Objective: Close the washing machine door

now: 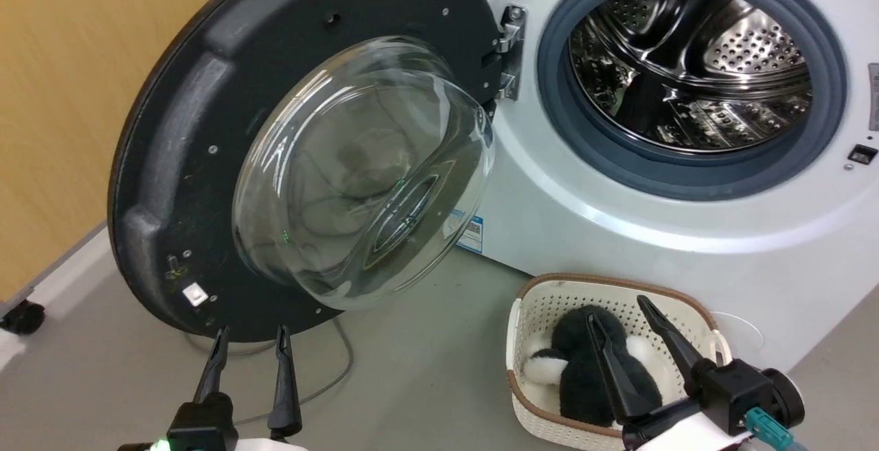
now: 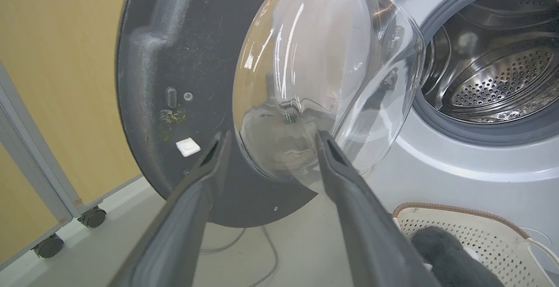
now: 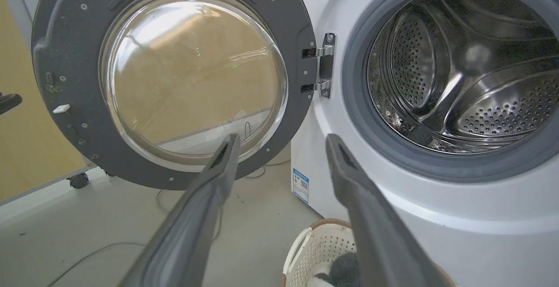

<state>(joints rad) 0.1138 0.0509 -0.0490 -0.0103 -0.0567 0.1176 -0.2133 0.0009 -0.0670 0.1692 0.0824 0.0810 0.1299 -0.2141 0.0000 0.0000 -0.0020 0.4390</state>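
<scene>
While the washing machine door point(image 1: 206, 128) hangs wide open on its metal hinge point(image 1: 511, 49), matte black inside and bulging glass bowl point(image 1: 364, 169) facing out, the left gripper point(image 1: 252, 331) sits right at the door's bottom rim, pointing up at it. Its fingers point(image 2: 192, 217) are spread with nothing between them, and I honestly can't tell if the tips touch the rim. From the left wrist view they frame the lower part of the bowl.

Meanwhile the right gripper point(image 1: 616, 307) is well off to the door's hinge side, also spread and empty. It hovers over a cream perforated basket point(image 1: 516, 341) with a black-and-white plush toy point(image 1: 573, 375) in it.

Past the hinge, the washing machine point(image 1: 618, 224) shows its grey gasket point(image 1: 556, 94) and perforated steel drum point(image 1: 693, 66). A thin cable point(image 1: 351, 358) lies on the floor point(image 1: 412, 382) below the door.
</scene>
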